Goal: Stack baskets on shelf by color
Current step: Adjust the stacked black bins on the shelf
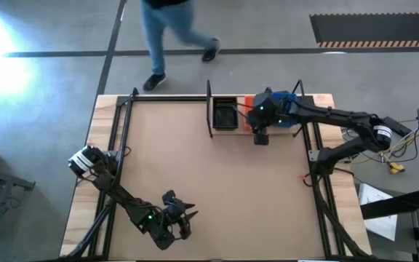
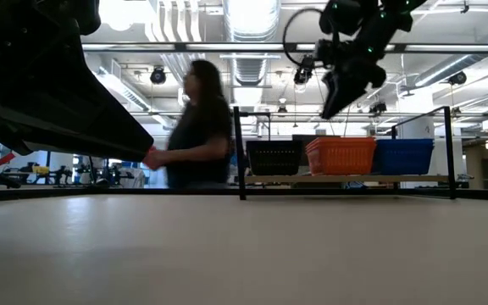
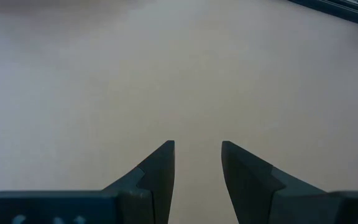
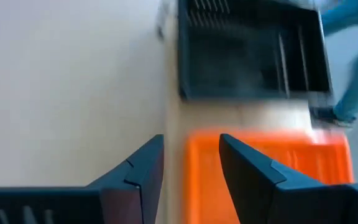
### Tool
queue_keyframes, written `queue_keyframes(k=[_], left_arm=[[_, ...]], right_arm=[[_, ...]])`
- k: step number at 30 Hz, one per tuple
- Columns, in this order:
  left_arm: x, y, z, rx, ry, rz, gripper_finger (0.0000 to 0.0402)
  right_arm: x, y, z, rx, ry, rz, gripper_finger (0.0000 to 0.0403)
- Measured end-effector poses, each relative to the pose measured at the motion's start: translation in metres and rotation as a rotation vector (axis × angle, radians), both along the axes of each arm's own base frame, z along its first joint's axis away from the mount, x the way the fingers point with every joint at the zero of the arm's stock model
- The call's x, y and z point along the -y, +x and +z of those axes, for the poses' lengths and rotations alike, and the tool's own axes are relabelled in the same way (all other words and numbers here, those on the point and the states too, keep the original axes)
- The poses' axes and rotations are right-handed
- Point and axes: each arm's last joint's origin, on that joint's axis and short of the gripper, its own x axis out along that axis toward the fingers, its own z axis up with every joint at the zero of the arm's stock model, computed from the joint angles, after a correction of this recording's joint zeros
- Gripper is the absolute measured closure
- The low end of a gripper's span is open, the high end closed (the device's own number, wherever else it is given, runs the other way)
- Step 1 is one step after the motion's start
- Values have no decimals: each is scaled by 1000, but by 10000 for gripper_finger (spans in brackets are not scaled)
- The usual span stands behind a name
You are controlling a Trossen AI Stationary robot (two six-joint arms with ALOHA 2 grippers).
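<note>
On the shelf (image 2: 346,179) at the table's (image 1: 217,182) twelve o'clock edge, three basket stacks stand side by side: black basket (image 2: 275,157), orange basket (image 2: 341,155) and blue basket (image 2: 403,155), the last two touching, the black one a small gap apart. How many are in each stack cannot be told. The right tool (image 4: 191,163) hangs above the orange basket, fingers spread and empty. The left tool (image 3: 197,165) waits at seven o'clock over bare table, fingers apart, holding nothing. A person (image 2: 197,127) passes behind the shelf.
</note>
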Motion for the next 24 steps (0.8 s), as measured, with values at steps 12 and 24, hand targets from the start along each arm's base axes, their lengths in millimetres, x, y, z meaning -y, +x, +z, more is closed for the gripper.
queue_keyframes(k=[12, 24], left_arm=[[-1, 1, 0, -2, -2, 1, 285], [-1, 1, 0, -6, -5, -3, 285]], right_arm=[[-11, 69, -29, 127, -30, 75, 271], [6, 114, -44, -12, -69, 15, 311]])
